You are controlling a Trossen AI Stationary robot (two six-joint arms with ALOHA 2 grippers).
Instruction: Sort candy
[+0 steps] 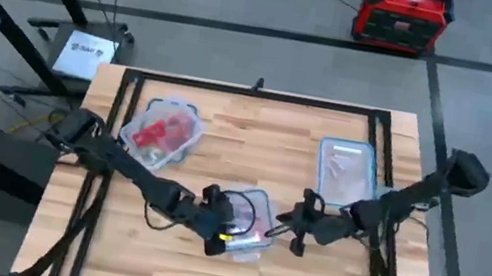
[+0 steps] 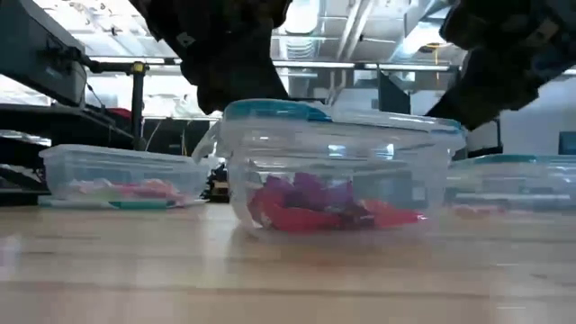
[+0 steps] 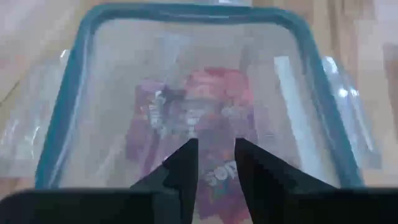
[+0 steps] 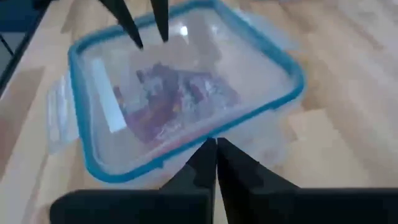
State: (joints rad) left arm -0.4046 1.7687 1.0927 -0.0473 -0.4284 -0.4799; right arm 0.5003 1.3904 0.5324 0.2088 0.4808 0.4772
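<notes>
The candy [image 2: 324, 205] lies in a loose heap of red and purple wrapped pieces on the floor of the lidded tub [image 1: 249, 222] at the lower centre of the high view; in the left wrist view the heap [image 3: 199, 118] runs lengthwise along the tub's long axis, though which way any single piece points cannot be told through the cloudy lid. The lid, with its bluish rim [image 4: 292, 74], sits on top of this tub. A second tub [image 1: 163, 131] at the upper left of the high view holds more red and pink pieces [image 1: 169, 131], and a third tub [image 1: 347, 168] at the upper right, standing with its long side up the frame, holds some pale pinkish pieces that are too faint to make out. All three rest on the wooden worktop [image 1: 258, 125]. The left tool [image 3: 214, 163] hangs just over the middle tub's lid with its fingers slightly spread and nothing between them. The right tool [image 4: 216, 155] sits at that tub's right edge, fingers pressed together, tips at the rim.
</notes>
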